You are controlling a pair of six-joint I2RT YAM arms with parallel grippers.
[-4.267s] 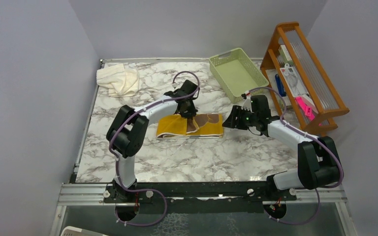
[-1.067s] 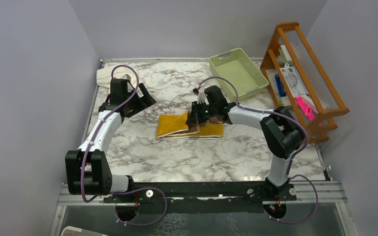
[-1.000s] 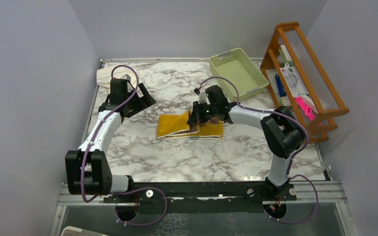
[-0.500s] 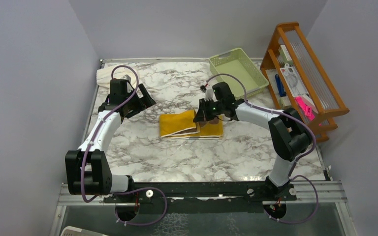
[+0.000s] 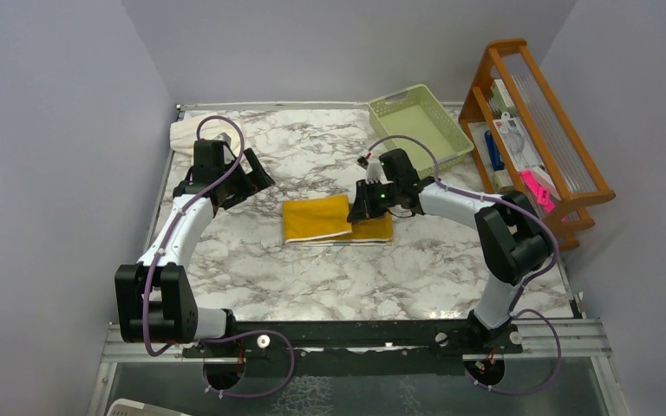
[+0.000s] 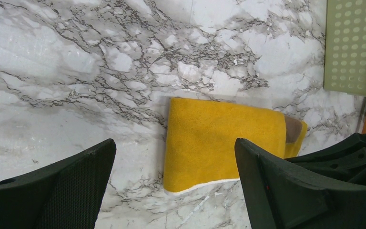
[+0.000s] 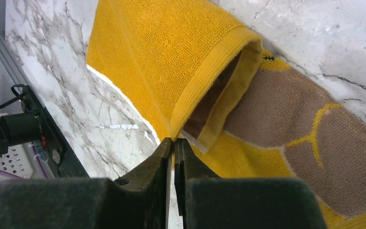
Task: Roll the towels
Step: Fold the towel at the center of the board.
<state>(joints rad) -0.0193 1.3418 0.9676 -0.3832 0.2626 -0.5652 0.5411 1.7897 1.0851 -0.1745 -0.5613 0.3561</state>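
Observation:
A mustard-yellow towel (image 5: 329, 219) with brown patches lies mid-table, its left part folded over onto itself. My right gripper (image 5: 359, 211) is at the fold's right end, fingers pinched on the folded yellow edge (image 7: 174, 143); the brown patches (image 7: 286, 119) lie flat beside it. My left gripper (image 5: 247, 178) hovers open, up and to the left of this towel, nothing between its fingers (image 6: 174, 186). From there the folded yellow towel (image 6: 224, 138) shows below. A cream-white towel (image 5: 189, 130) sits crumpled at the back left corner, partly behind the left arm.
A pale green basket (image 5: 420, 130) stands at the back right, its wall also in the left wrist view (image 6: 352, 47). A wooden rack (image 5: 533, 130) with small items lines the right edge. The table's black front rail (image 5: 355, 334) carries both arm bases.
My right gripper has drawn the towel's folded flap to the right, covering part of the brown patch. The left arm, on the towel several seconds ago, now holds still at the back left.

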